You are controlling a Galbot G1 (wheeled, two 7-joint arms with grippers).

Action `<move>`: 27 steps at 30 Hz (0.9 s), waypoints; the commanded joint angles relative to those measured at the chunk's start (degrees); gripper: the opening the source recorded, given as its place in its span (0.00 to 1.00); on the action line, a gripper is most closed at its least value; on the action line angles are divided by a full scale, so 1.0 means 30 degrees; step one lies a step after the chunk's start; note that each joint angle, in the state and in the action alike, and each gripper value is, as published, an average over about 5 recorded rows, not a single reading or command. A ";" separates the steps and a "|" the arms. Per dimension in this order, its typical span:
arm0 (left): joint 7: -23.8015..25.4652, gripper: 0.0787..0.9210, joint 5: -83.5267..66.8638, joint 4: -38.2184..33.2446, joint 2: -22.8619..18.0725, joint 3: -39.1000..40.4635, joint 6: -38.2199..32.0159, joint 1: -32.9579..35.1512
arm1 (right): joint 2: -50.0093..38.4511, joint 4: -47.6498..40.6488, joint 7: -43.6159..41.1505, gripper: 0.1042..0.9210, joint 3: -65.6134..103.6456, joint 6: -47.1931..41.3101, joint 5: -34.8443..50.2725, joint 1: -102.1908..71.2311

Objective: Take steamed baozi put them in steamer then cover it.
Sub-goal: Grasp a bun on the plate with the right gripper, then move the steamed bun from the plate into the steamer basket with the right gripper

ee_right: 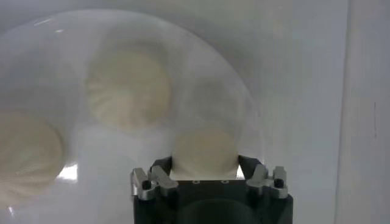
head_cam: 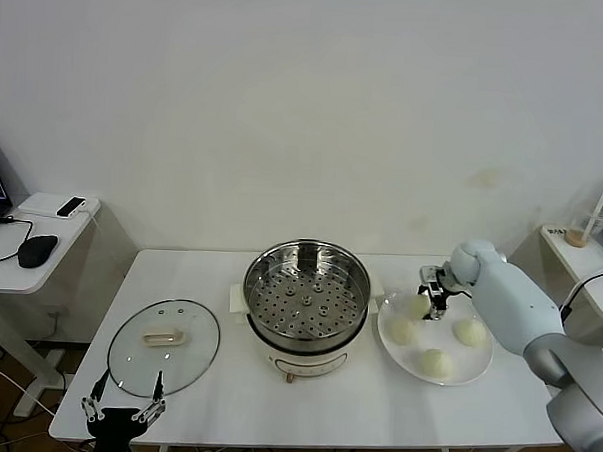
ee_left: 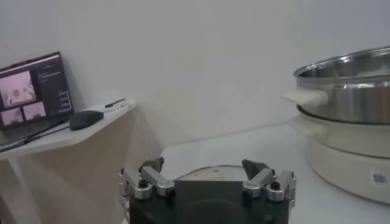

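The white bench (head_cam: 224,403) carries three groups. At my left lies the cover (head_cam: 164,346), flat, glass with a cream handle. In the middle stands the steamer (head_cam: 307,291), open, its holed tray bare. At my right is a white plate (head_cam: 475,369) with four baozi.

My right gripper (head_cam: 433,300) is down at the plate's far left part, around one baozi (head_cam: 419,304). In the right wrist view this baozi (ee_right: 205,151) sits between my jaws, which touch its two sides, so I hold it lightly; it rests on the plate (ee_right: 103,182). Two other baozi lie beyond it, apart from each other. They are pleated, round and cream-white. The steamer's rim stands between the plate and the tray.

My left gripper (head_cam: 123,412) waits at the near bench edge, just before the cover, jaws wide and holding nothing. The left wrist view shows it (ee_left: 207,178) low, with the steamer (ee_left: 347,91) on its white base at the side, and a side desk (ee_left: 61,137) with a mouse (ee_left: 85,119) and a laptop (ee_left: 33,88).
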 commanded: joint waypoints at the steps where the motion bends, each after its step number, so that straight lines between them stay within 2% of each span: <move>1: -0.0007 0.88 -0.0003 -0.0015 0.0012 0.0011 0.0009 0.0013 | -0.0783 0.1269 -0.0575 0.64 -0.0664 -0.0068 0.0821 0.0337; 16: 0.0032 0.88 -0.0165 0.0134 0.0504 0.0232 0.0054 -0.0243 | -0.5257 0.8777 -0.1688 0.64 -0.5269 -0.1557 0.7280 0.5534; 27: 0.0067 0.88 -0.0596 0.0219 0.0798 0.0153 0.0141 -0.0643 | -0.3089 1.0622 -0.0909 0.65 -0.8970 -0.1849 1.0904 1.0174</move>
